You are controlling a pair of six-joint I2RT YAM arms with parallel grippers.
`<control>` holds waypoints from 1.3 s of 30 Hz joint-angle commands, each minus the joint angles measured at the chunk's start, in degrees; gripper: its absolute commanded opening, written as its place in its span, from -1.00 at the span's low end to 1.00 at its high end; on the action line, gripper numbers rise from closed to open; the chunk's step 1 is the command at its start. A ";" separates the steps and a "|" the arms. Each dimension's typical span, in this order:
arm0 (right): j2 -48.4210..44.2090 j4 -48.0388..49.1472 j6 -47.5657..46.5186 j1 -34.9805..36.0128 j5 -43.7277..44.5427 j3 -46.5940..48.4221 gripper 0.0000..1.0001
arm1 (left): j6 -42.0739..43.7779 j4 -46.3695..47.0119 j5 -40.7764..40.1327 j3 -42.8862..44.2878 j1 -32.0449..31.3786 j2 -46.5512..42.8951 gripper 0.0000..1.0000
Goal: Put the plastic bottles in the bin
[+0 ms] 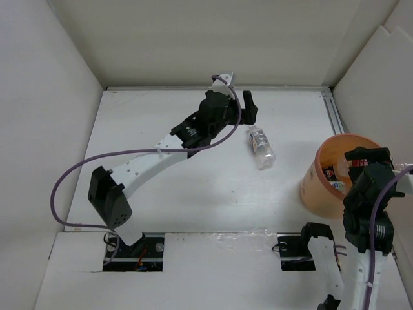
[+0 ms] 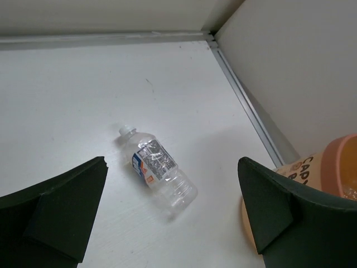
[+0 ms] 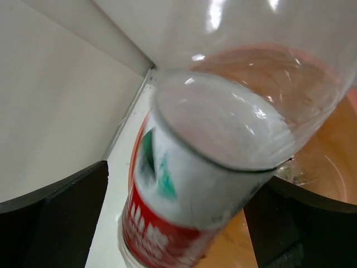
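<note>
A clear bottle (image 1: 260,147) with a pale label lies on its side on the white table; it also shows in the left wrist view (image 2: 159,173). My left gripper (image 1: 248,110) is open and empty, above and just behind it (image 2: 173,187). The orange bin (image 1: 321,188) stands at the right; its rim shows in the left wrist view (image 2: 340,159). My right gripper (image 1: 368,160) is open over the bin. A blurred clear bottle with a red, white and green label (image 3: 195,167) sits loose between its spread fingers (image 3: 175,190), over the bin's inside (image 3: 329,162). Other bottles (image 1: 335,173) lie in the bin.
White walls close in the table at the left, back and right. A metal rail (image 1: 334,116) runs along the right wall behind the bin. The table's near edge has cut-outs around both arm bases.
</note>
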 commanded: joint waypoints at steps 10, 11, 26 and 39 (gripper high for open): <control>1.00 -2.92 -1.41 -0.26 7.63 4.83 1.00 | -11.29 -10.74 1.35 9.87 -2.29 13.45 1.00; 2.14 -1.26 -2.13 -0.26 7.09 4.30 1.00 | -12.35 -10.75 1.35 9.88 -2.29 14.33 1.00; -2.07 8.95 -9.26 -0.26 -14.69 1.75 1.00 | -19.98 -20.92 3.19 24.27 -0.54 30.92 1.00; 1.01 17.48 -17.07 -0.26 -41.07 -1.50 1.00 | -28.44 -22.70 5.22 39.41 1.22 47.73 1.00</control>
